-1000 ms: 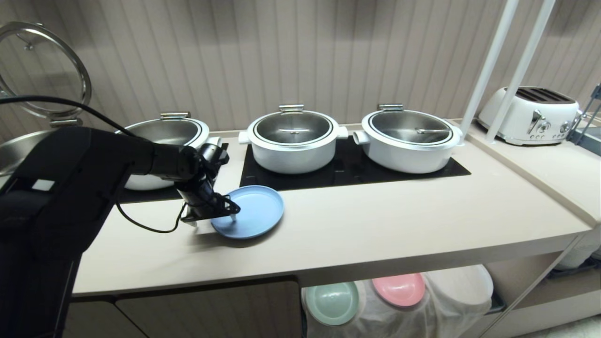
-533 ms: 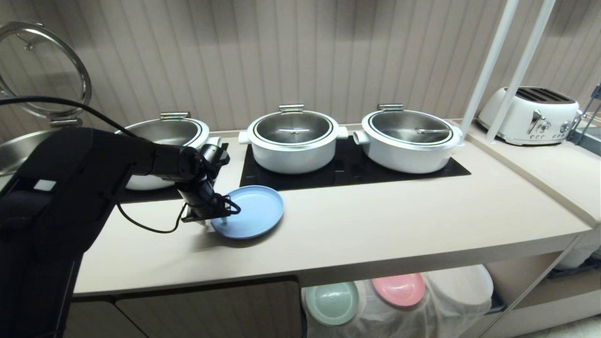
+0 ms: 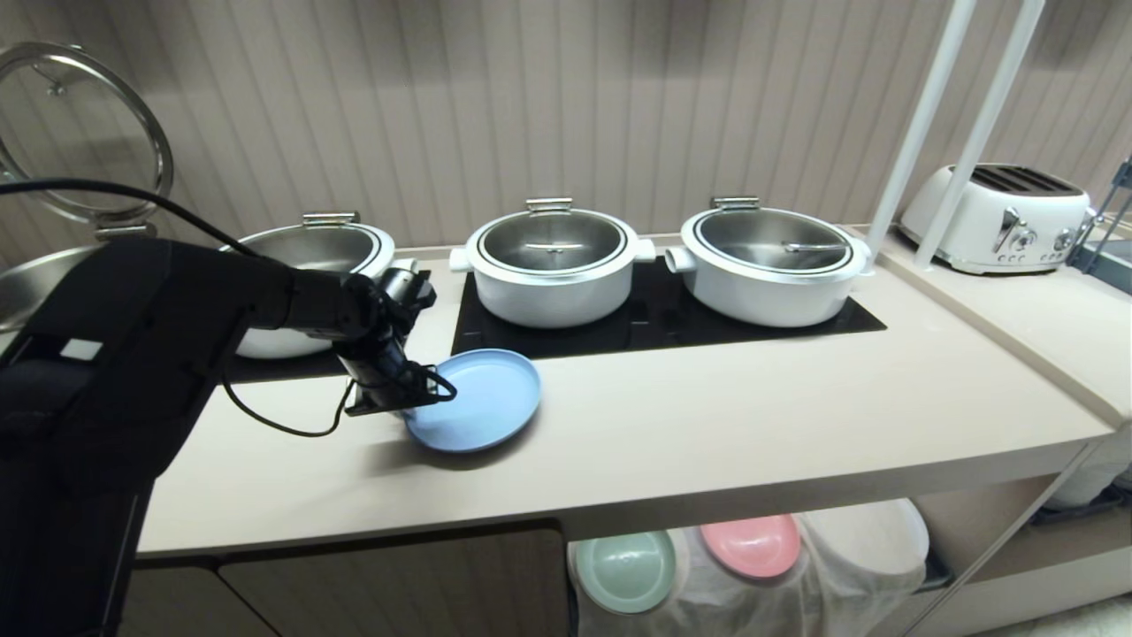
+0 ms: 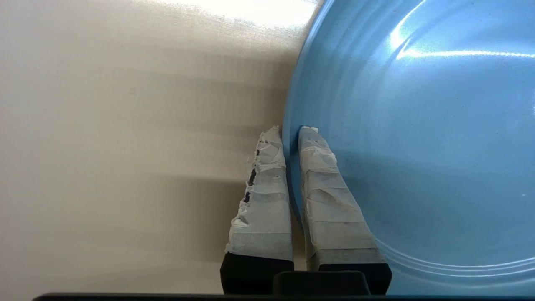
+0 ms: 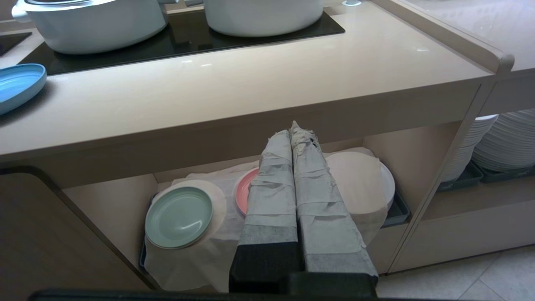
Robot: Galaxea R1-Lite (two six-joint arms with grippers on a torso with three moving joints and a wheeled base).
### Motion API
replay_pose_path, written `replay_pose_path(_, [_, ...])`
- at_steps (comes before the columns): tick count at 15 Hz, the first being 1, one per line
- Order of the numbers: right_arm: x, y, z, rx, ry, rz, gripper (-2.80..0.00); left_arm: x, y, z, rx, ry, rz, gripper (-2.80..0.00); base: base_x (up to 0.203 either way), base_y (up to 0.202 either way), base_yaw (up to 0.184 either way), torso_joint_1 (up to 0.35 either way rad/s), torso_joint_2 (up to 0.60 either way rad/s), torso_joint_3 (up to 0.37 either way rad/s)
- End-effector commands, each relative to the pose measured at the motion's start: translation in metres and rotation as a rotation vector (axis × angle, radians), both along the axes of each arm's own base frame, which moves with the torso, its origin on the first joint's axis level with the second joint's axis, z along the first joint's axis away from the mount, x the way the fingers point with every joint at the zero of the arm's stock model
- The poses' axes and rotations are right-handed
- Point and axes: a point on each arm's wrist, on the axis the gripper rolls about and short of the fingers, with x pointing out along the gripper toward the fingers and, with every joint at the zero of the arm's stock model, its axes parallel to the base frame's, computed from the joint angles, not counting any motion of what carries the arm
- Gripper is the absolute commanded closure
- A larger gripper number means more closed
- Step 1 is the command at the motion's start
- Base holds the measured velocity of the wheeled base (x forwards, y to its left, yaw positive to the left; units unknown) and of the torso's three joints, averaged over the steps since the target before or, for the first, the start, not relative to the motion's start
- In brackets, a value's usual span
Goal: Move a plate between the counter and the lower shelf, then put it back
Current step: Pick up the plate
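The light-blue plate (image 3: 486, 398) lies on the beige counter (image 3: 707, 416), in front of the left and middle pots. My left gripper (image 3: 423, 396) is shut on the plate's left rim. In the left wrist view one taped finger is outside the rim and the other inside the plate (image 4: 418, 146), with the left gripper (image 4: 290, 131) pinching the edge. My right gripper (image 5: 294, 129) hangs shut and empty in front of the lower shelf (image 5: 104, 200), above the counter's height. The plate (image 5: 16, 83) shows at that view's far edge.
Three white pots (image 3: 553, 261) stand on black panels behind the plate. A toaster (image 3: 995, 217) sits at the back right. On the lower shelf's white cloth lie a green plate (image 5: 179, 216) and a pink plate (image 5: 244, 194), beside covered white plates (image 5: 359, 184).
My left gripper has closed from open onto the plate's rim. The plate has shifted slightly to the right. The right arm has not moved.
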Motion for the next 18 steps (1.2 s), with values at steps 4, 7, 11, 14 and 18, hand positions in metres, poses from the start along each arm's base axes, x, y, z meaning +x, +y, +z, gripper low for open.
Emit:
replay_pose_path(4, [0.0, 0.0, 0.0, 0.0, -0.001, 0.0, 0.0, -0.002, -0.005, -0.002, 0.003, 0.005, 0.03, 0.0, 0.0, 0.0, 0.0, 0.0, 0.0, 0.0])
replay_pose_path(7, [0.0, 0.0, 0.0, 0.0, -0.001, 0.0, 0.0, -0.003, -0.011, -0.002, -0.004, 0.001, 0.034, 0.0, 0.0, 0.0, 0.0, 0.0, 0.0, 0.0])
replay_pose_path(11, [0.0, 0.0, 0.0, 0.0, 0.0, -0.002, 0.0, -0.004, -0.01, 0.001, -0.007, -0.004, 0.04, 0.0, 0.0, 0.0, 0.0, 0.0, 0.0, 0.0])
replay_pose_path(14, [0.0, 0.0, 0.0, 0.0, 0.0, 0.0, 0.0, -0.006, -0.008, 0.005, -0.01, -0.009, 0.045, 0.0, 0.0, 0.0, 0.0, 0.0, 0.0, 0.0])
replay_pose_path(18, [0.0, 0.0, 0.0, 0.0, -0.001, 0.0, 0.0, -0.017, -0.006, 0.016, -0.026, -0.013, 0.078, 0.0, 0.0, 0.0, 0.0, 0.0, 0.0, 0.0])
